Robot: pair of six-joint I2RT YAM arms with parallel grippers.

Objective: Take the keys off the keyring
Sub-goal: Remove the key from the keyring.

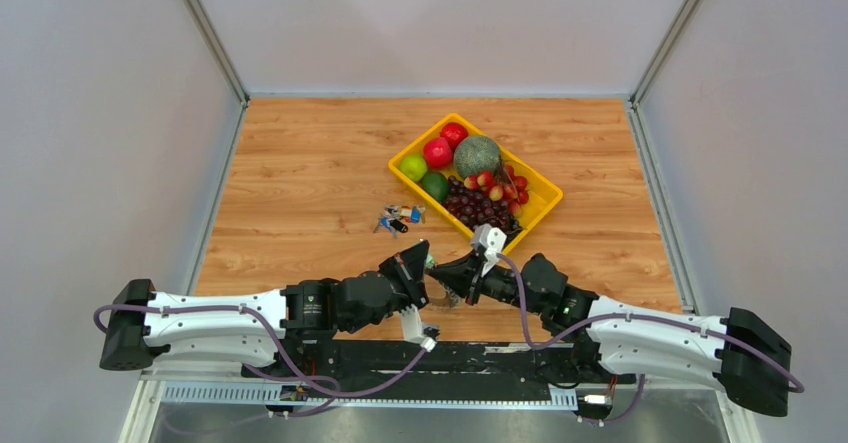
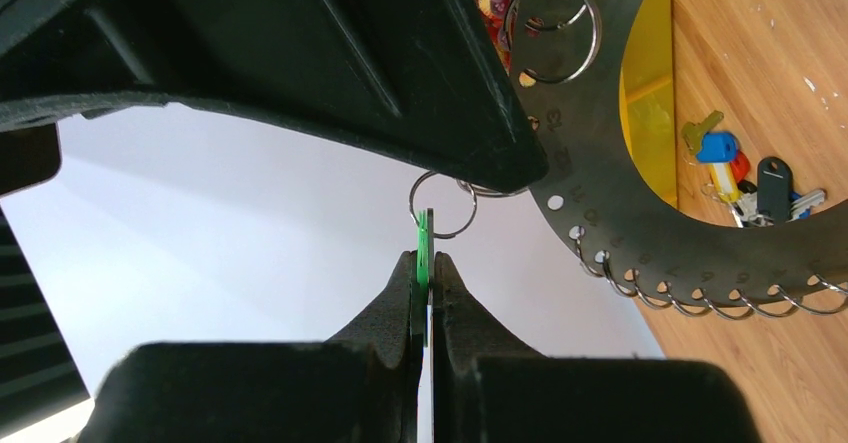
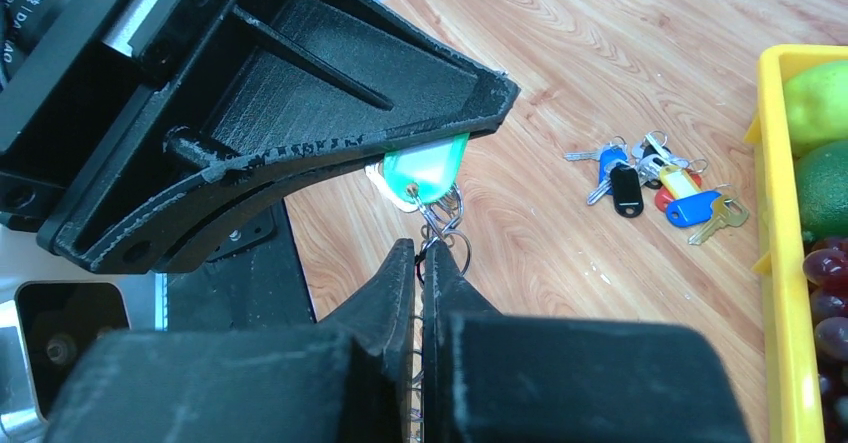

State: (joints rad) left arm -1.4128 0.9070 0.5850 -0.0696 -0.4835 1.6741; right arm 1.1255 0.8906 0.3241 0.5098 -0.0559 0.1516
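The keyring is a large flat grey ring with numbered holes, and small silver split rings hang along its edge. I see no silver keys on it. A small green tag hangs from one split ring. My left gripper is shut on this tag, which also shows in the right wrist view. My right gripper is shut on the keyring's edge, just below a cluster of small rings. In the top view both grippers, left and right, meet above the table's near middle.
A small bunch of coloured-head keys lies on the wood, also seen in the wrist views. A yellow tray behind it holds a melon, grapes and other fruit. Grey walls close three sides.
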